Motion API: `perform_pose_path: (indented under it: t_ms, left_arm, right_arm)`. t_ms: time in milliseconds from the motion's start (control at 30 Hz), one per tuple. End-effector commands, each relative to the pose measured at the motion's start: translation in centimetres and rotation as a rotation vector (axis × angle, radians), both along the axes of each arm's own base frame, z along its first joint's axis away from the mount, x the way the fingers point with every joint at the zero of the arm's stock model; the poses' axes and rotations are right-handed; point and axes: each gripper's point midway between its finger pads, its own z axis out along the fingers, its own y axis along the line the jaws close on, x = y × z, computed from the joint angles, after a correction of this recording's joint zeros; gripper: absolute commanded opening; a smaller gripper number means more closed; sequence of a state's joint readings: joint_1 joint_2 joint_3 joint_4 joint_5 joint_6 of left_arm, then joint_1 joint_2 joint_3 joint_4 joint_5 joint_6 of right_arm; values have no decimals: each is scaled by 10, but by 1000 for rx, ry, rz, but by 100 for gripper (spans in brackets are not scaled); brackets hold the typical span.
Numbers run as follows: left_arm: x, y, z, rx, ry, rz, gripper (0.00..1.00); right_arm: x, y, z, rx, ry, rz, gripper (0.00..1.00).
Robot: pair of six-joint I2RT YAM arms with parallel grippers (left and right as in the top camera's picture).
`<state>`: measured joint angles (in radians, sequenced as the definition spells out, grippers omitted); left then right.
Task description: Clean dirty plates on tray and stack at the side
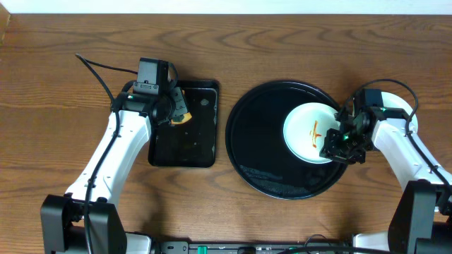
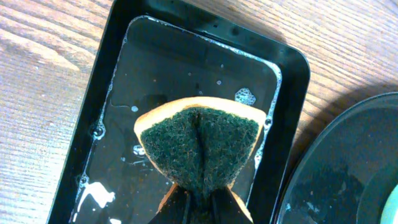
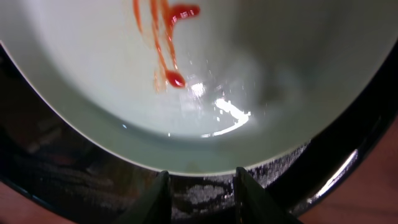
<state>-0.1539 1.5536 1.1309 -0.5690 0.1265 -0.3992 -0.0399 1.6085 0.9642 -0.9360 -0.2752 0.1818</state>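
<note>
Obs: the table (image 1: 282, 42) was mid-brown wood with darker wavy grain. The round tray (image 1: 258, 141) was plain glossy black, with a fine pale speckle of droplets along its near rim. The plate (image 1: 304, 137) on the round tray's right half was whitish with a faint green cast, unpatterned, marked by thin orange-red streaks and two brighter red blobs. The rectangular tray (image 1: 191, 144) left of the round tray was black with a wet sheen and white foam flecks along its inner edge. The sponge (image 2: 199, 146) over it had a dark green face flecked brown, edged by a tan-orange band. The left arm (image 1: 116, 152) and right arm (image 1: 406, 144) were white with black joints; a green glow showed at the round tray's right rim
</note>
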Motion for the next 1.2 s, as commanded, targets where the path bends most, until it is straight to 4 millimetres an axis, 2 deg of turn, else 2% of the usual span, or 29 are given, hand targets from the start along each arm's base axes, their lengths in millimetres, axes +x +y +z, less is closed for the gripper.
perform_pose_path:
  t_ms: [0,200,467,567,667,833,1000,1100,1167]
  left_arm:
    - [-2,3,-2,9,5,12,8]
    - [-4,4,-4,10,12,12,8]
    - [-5,4,-4,10,15,12,8]
    - [-5,4,-4,10,15,12,8]
    - [-5,4,-4,10,15,12,8]
    - [-5,4,-4,10,15,12,8]
    - [-5,3,-4,6,16,10,8]
    - [-6,-4,-4,-22,19,-10,8]
    - [-7,-17,-2,-61,18,-45,8]
  right_arm:
    - [-7,5,-1,14,47,-66,30]
    - [-12,5,-4,9,100,-195,29]
    - [-29,9,-25,-35,149,-275,27]
    - [-24,12,-33,-29,118,-297,27]
    - [-16,16,-40,-21,68,-303,23]
    - [-3,24,-41,-9,6,-273,21]
    - [1,35,-40,-3,-27,-222,3]
    - [4,44,-40,0,-55,-158,1]
    - [7,52,-39,4,-93,-86,1]
